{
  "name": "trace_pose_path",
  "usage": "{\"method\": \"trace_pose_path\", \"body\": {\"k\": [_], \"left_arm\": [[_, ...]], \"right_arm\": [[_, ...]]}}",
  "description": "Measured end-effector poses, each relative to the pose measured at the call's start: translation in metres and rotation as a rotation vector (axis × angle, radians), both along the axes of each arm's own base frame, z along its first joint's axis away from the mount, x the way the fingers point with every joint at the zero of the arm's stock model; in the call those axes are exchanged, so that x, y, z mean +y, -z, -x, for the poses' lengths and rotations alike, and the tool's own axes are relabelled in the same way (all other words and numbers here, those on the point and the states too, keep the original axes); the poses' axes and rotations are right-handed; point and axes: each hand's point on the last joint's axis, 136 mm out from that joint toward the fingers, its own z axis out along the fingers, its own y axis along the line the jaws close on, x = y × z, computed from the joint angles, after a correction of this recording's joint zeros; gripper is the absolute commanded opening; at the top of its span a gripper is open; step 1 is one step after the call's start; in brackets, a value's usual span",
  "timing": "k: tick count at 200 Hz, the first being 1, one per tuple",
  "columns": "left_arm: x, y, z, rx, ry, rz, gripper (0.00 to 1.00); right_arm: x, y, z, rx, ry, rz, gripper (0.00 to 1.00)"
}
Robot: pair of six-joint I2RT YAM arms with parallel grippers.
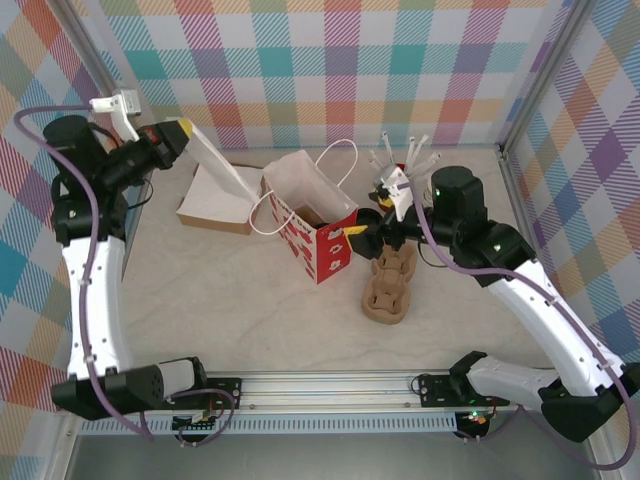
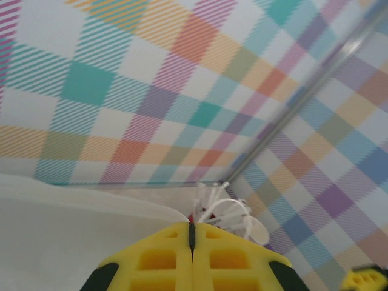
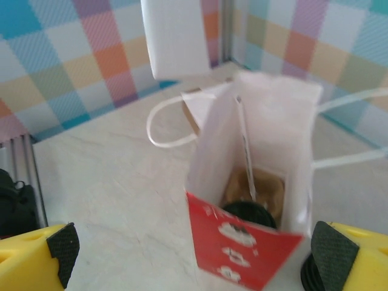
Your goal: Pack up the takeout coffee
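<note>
Takeout coffee (image 3: 248, 213) seen inside red bag (image 3: 242, 257); packing judged nearly done. Right gripper (image 3: 195, 250) spread wide, closing called for next; left gripper (image 2: 192, 236) pressed together.

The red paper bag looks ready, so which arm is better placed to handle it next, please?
Probably right: the right gripper stands open beside the red paper bag, facing its mouth; the left gripper is shut, farther back.

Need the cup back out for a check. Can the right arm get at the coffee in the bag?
Probably yes: the right gripper stands open before the open mouth of the red bag, the takeout coffee visible inside; the narrow bag may crowd it.
</note>
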Motion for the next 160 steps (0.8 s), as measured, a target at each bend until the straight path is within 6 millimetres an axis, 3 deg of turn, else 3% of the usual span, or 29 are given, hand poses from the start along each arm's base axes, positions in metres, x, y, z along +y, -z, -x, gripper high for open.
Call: {"method": "trace_pose_path", "body": {"k": [27,58,88,114,160], "left_arm": [[-0.022,-0.022,0.043,-0.094,0.097,-0.027,0.00],[-0.049,-0.032,0.074,-0.149,0.223,-0.044,0.00],[-0.072,-0.031,0.089,-0.171,0.334,-0.059,0.00],[-0.089,-0.026,0.099,-0.177,0.419,-0.077,0.00],[-0.109,-0.017,0.105,-0.174,0.505,-0.097,0.00]], "right_arm": [[0.028,-0.029,-0.002,-0.050,-0.100,-0.047,1.00],[0.065,-0.052,-0.001,-0.094,-0.221,-0.080,1.00],[0.095,-0.059,0.002,-0.104,-0.328,-0.095,1.00],[0.116,-0.051,0.013,-0.092,-0.411,-0.092,1.00],[0.142,-0.046,0.022,-0.074,-0.486,-0.095,1.00]]}}
